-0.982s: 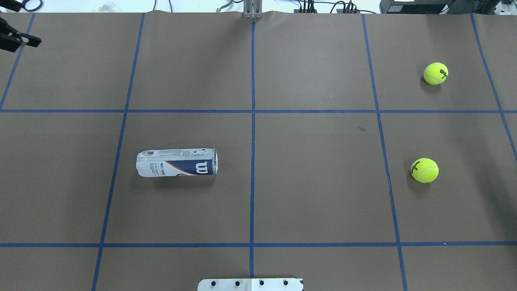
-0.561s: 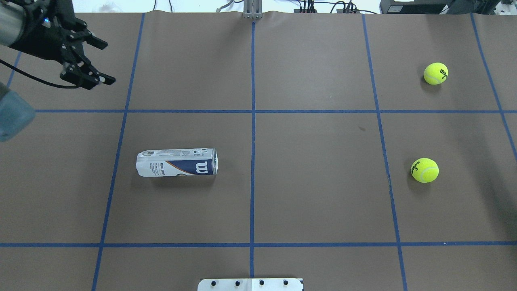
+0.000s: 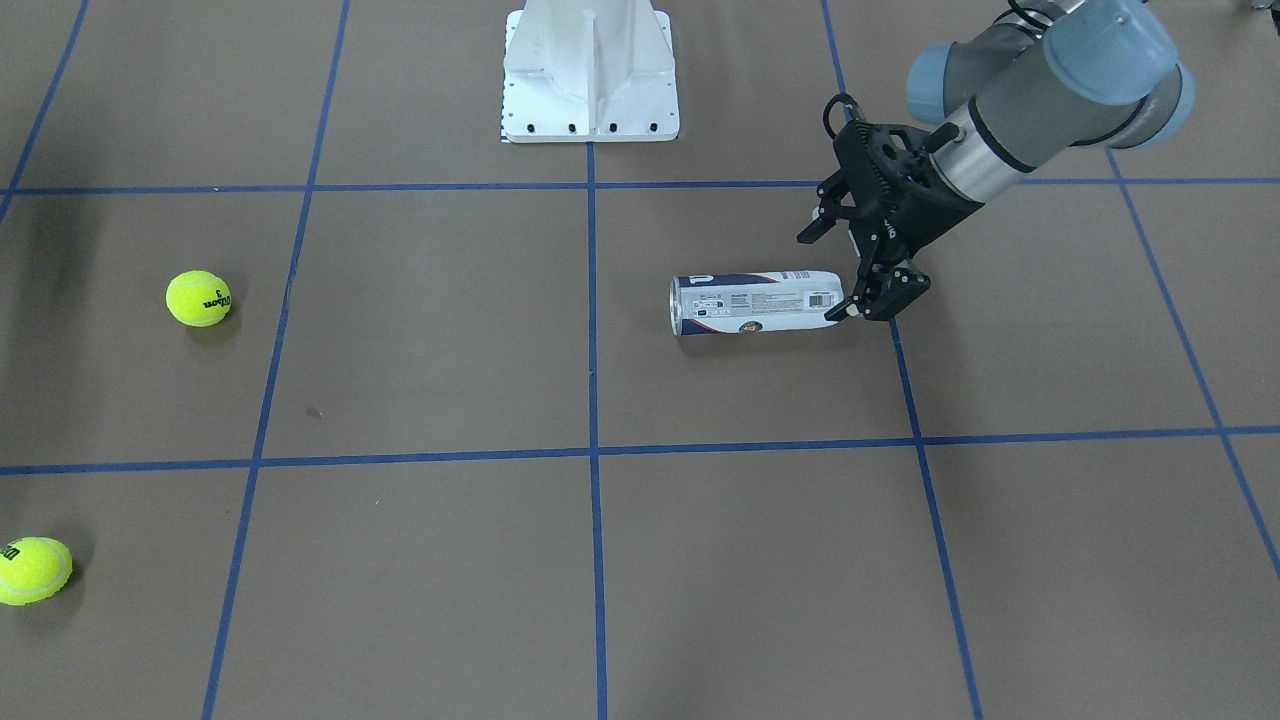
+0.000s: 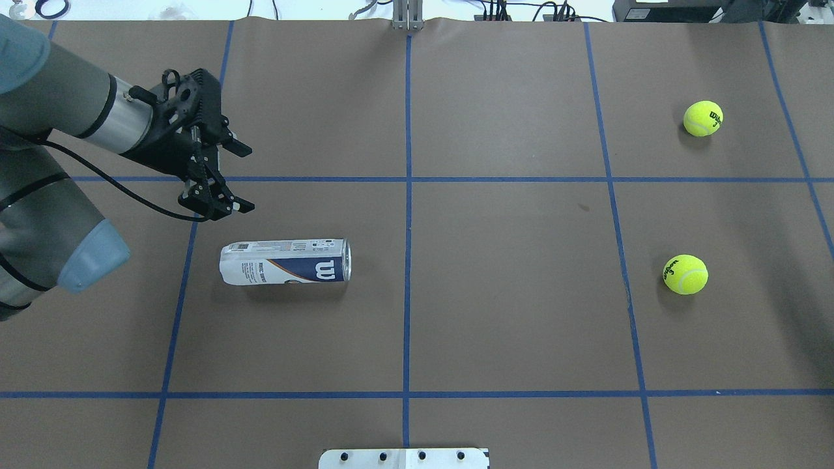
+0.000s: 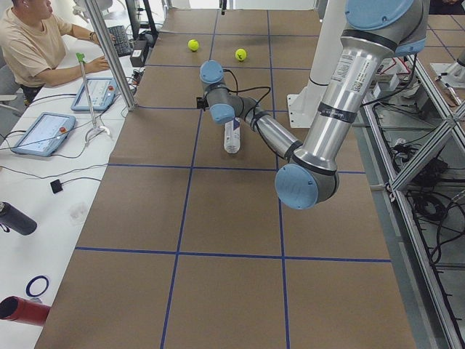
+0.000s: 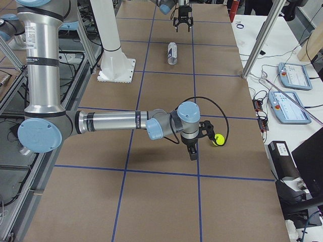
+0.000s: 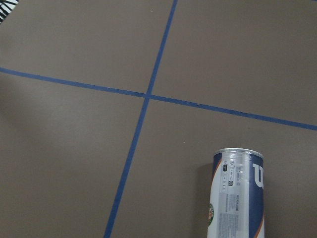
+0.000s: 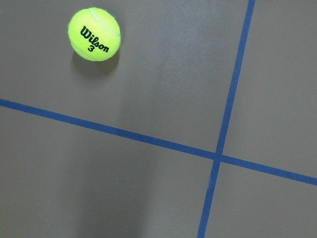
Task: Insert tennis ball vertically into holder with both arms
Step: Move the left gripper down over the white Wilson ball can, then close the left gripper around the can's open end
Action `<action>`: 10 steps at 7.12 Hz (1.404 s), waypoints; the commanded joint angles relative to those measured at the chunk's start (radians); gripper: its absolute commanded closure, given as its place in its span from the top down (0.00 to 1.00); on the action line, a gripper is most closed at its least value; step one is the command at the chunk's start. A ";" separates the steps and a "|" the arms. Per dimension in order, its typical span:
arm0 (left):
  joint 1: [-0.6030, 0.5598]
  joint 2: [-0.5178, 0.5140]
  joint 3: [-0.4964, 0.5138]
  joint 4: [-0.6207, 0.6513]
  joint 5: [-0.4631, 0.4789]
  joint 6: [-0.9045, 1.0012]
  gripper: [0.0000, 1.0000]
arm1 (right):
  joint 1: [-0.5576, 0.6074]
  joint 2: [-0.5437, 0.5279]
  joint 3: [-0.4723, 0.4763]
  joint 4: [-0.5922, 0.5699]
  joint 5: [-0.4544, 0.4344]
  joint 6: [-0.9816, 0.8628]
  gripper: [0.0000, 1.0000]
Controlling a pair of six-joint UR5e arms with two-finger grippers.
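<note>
Left gripper [image 3: 822,276] is hovering with its jaws spread wide at the closed end of the holder [image 3: 755,303]. The front-facing view is not settling whether they touch. The holder is lying on its side on the table's left half, showing a barcode and print too fine to read.

In the overhead view, the left gripper [image 4: 251,179] is hanging just toward the far edge from the holder [image 4: 287,262], whose silver rim is pointing toward the table's centre. A white "W" is showing on navy. One tennis ball [image 4: 703,118] and a second tennis ball [image 4: 685,274] are resting near the right edge.

In the exterior right view, the right gripper [image 6: 199,138] is standing beside a ball. Its jaws are open.

The left wrist view is showing the holder [image 7: 237,198] at the lower right.

The right wrist view is reading "Wilson 3" on a ball [image 8: 94,33].

The step in hand is judged to be grasping the holder for standing upright. Centre the jaws across the tube body and keep the mouth clear. Close gently, because thin plastic is likely to flex and the tube may roll.
</note>
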 commanded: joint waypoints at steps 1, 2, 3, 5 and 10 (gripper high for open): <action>0.089 -0.048 0.000 0.107 0.097 0.009 0.99 | 0.000 -0.007 0.001 0.000 0.001 0.000 0.99; 0.113 -0.093 -0.001 0.220 0.103 0.055 0.99 | 0.000 -0.010 0.001 0.000 0.001 0.000 0.99; 0.149 -0.140 -0.001 0.305 0.149 0.057 0.99 | 0.000 -0.010 0.001 0.000 0.001 0.000 0.99; 0.251 -0.203 0.022 0.394 0.282 0.084 0.99 | 0.000 -0.016 0.003 0.000 0.001 0.000 0.99; 0.343 -0.206 0.059 0.392 0.436 0.171 0.99 | 0.000 -0.016 0.004 0.000 0.001 0.000 0.99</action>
